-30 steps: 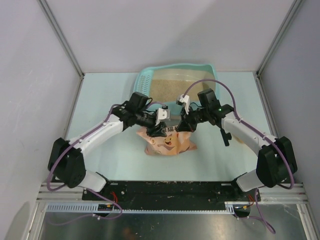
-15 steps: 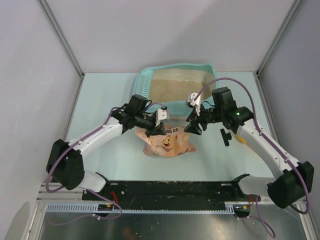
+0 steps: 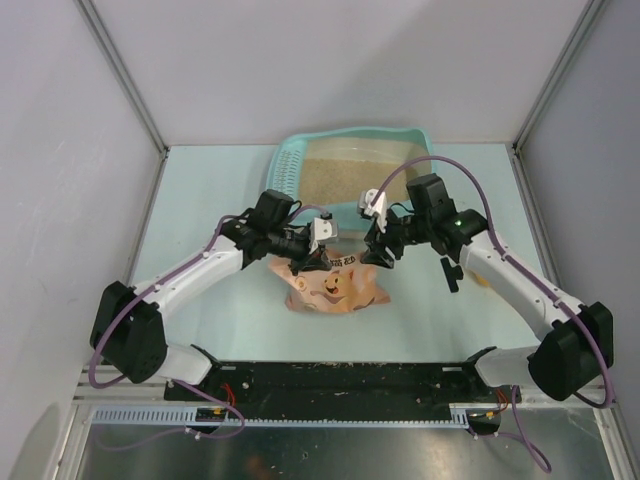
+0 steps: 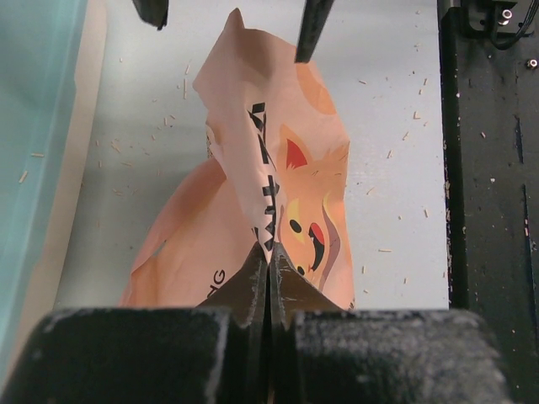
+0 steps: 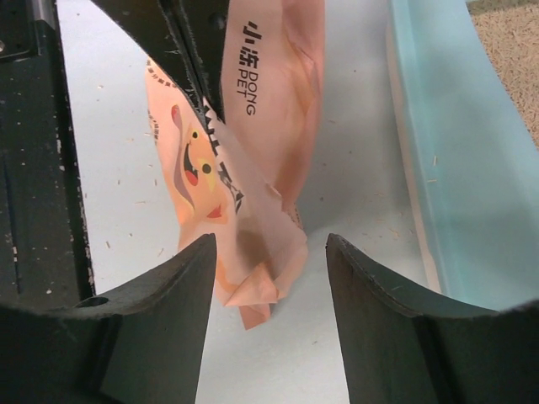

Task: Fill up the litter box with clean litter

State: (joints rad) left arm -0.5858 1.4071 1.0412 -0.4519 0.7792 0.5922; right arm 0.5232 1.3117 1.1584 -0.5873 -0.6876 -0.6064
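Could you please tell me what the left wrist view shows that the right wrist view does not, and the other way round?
Both wrist views show the left gripper shut on an edge of the bag. Both also show the right gripper open around a corner of the bag, but only the right wrist view shows litter inside the litter box. Both show the bag, the teal wall of the litter box, the speckled table and the black rail.
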